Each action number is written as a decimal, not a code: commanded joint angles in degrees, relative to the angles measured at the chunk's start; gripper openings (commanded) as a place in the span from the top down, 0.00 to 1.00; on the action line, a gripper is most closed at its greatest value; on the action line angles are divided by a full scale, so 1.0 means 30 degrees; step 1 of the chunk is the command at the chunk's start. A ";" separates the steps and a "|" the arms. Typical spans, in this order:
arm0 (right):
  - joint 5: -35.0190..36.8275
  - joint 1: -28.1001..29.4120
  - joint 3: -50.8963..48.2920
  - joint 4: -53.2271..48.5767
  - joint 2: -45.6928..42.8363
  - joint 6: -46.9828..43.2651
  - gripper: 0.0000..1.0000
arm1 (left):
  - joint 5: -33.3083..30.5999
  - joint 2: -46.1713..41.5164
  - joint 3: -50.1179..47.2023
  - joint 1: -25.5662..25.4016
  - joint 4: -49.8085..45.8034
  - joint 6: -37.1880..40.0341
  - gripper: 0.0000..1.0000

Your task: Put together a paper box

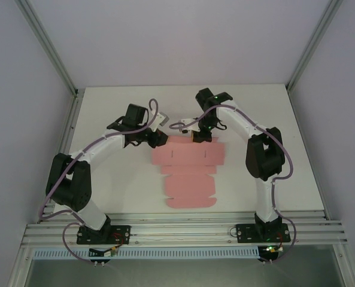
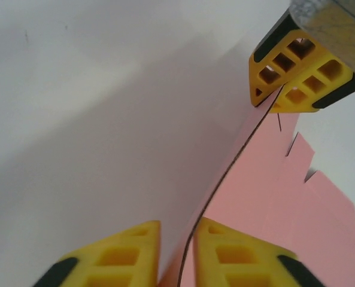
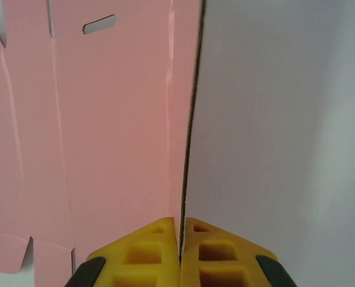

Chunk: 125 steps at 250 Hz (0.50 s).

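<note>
While most of it lies flat at the centre of the table (image 1: pixel 132 197), the paper box (image 1: pixel 189 173) (a pink die-cut sheet, unfolded, with tabbed flaps toward 6 o'clock) has its 12 o'clock edge raised off the surface; both pincers are at that edge, near one another.

Left gripper (image 1: pixel 158 139): at the sheet's 11 o'clock corner in the top view; in its own wrist view its two yellow fingers (image 2: pixel 129 254) stand at 6 o'clock, close on either side of the card's lifted edge, which curves up between them toward 1 o'clock; a thin gap shows beside the card, so whether the fingers actually clamp it cannot be told.

Right gripper (image 1: pixel 196 136): at the middle of the sheet's 12 o'clock edge in the top view; in its own wrist view the yellow fingertips are pressed together at 6 o'clock with the card's edge pinched between them; that edge runs straight up to 12 o'clock; pink card lies to 9 o'clock of it, white table to 3 o'clock. From the left wrist view the same gripper appears at 1 o'clock, closed on the card edge.

Cut details: one short slot (image 3: pixel 99 24) at 11 o'clock in the right wrist view; stepped notches (image 2: pixel 309 174) along the sheet's border at 3 to 4 o'clock in the left wrist view.
</note>
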 commanded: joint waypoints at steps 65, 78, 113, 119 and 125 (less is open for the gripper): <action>-0.0956 -0.0065 0.0794 -0.0820 0.0411 0.1719 1.00 | -0.3276 -0.1658 -0.0816 -0.1767 0.1374 -0.0837 0.99; -0.0956 -0.0052 0.0783 -0.0690 0.0333 0.2196 1.00 | -0.3894 -0.1830 -0.0904 -0.1959 0.1703 -0.1298 0.98; -0.1455 -0.0033 0.1018 0.0065 0.0081 0.4381 1.00 | -0.5664 -0.1594 -0.0538 -0.3119 0.2027 -0.1850 0.99; -0.1587 -0.0021 0.1111 -0.0031 0.0088 0.4521 1.00 | -0.6155 -0.1479 -0.0365 -0.3386 0.1894 -0.1820 0.99; -0.1664 -0.0007 0.1154 -0.0124 0.0070 0.4597 1.00 | -0.6502 -0.1352 -0.0162 -0.3588 0.1776 -0.1813 0.99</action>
